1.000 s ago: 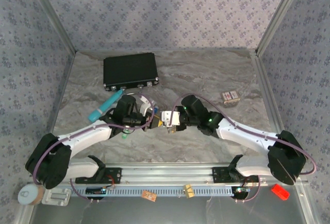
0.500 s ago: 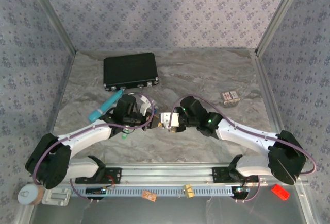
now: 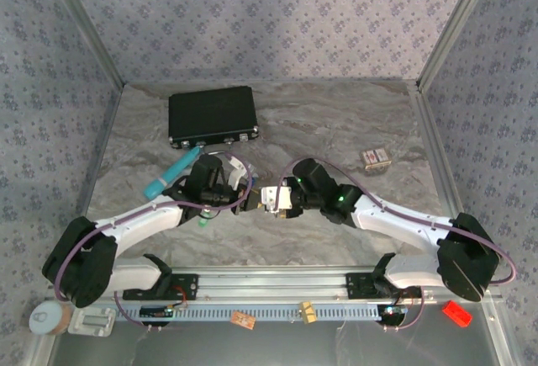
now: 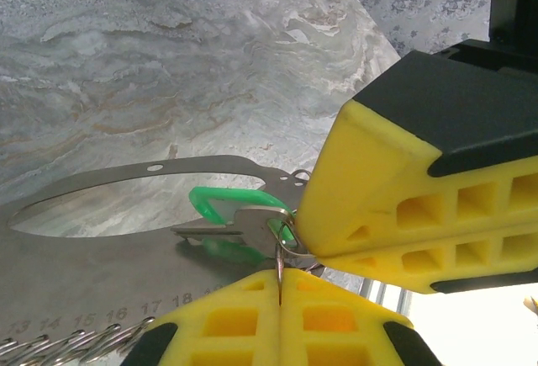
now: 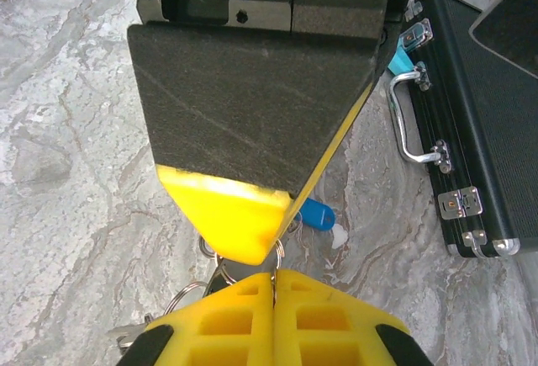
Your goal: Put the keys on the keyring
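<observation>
My two grippers meet tip to tip at the table's centre: left gripper [image 3: 245, 201], right gripper [image 3: 269, 199]. In the left wrist view my left gripper [image 4: 280, 275] is shut on a thin metal ring seen edge-on. A green-headed key [image 4: 220, 207] hangs beside it, at the right gripper's yellow fingers [image 4: 395, 206]. In the right wrist view my right gripper [image 5: 273, 278] is shut on a thin wire ring just under the left gripper's yellow fingertip [image 5: 231, 214]. A blue key head [image 5: 318, 213] lies on the table behind. The wide silvery keyring [image 3: 239, 165] curves behind the left gripper.
A black case [image 3: 212, 115] with a metal handle [image 5: 410, 122] lies at the back left. A teal tube [image 3: 171, 176] lies beside the left arm. A small box [image 3: 375, 158] sits at the right. A flat metal band with stamped numbers [image 4: 92, 278] lies under the left gripper.
The right gripper has shifted slightly left and closer to the left gripper. The left arm holds its place, and both grippers stay shut.
</observation>
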Available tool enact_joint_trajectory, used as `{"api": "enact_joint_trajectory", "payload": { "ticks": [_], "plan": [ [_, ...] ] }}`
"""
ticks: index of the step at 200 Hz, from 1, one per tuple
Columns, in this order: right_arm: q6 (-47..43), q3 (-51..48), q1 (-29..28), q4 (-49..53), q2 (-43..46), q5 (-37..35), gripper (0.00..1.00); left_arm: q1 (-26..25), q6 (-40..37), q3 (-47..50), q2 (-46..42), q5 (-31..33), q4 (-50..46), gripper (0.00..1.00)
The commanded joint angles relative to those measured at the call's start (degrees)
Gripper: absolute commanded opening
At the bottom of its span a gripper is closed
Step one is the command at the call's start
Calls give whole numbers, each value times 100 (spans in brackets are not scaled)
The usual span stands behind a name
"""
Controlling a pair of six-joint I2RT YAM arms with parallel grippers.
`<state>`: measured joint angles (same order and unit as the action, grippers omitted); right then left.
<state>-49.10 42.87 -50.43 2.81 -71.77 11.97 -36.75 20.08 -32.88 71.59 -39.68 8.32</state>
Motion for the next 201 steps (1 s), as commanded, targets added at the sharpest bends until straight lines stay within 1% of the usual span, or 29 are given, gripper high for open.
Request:
{"api": "enact_joint_trajectory", "payload": {
  "ticks": [1, 123, 138, 147, 155, 167, 185, 201],
  "plan": [
    [-140, -48, -63, 261, 69, 19, 0, 48, 53, -190, 4, -150, 124, 0],
    [-80, 194, -116, 751, -131, 336, 0, 67, -28, -146, -96, -56, 245, 0],
    [12, 199, -86, 758, -89, 413, 24, 59, -188, -84, -193, 74, 297, 0],
    [133, 209, -19, 776, -21, 551, 32, 49, -335, -7, -304, 192, 362, 0],
    [255, 242, 64, 819, 44, 682, 35, 33, -496, 73, -406, 308, 441, 0],
    [455, 321, 220, 991, 162, 969, 36, -37, -903, 187, -571, 473, 465, 0],
    [893, 448, 593, 1267, 351, 1613, 37, -199, -1546, 362, -803, 693, 584, 0],
    [1403, 444, 947, 1274, 480, 2105, 36, -346, -2071, 609, -988, 782, 974, 0]
  ]
}}
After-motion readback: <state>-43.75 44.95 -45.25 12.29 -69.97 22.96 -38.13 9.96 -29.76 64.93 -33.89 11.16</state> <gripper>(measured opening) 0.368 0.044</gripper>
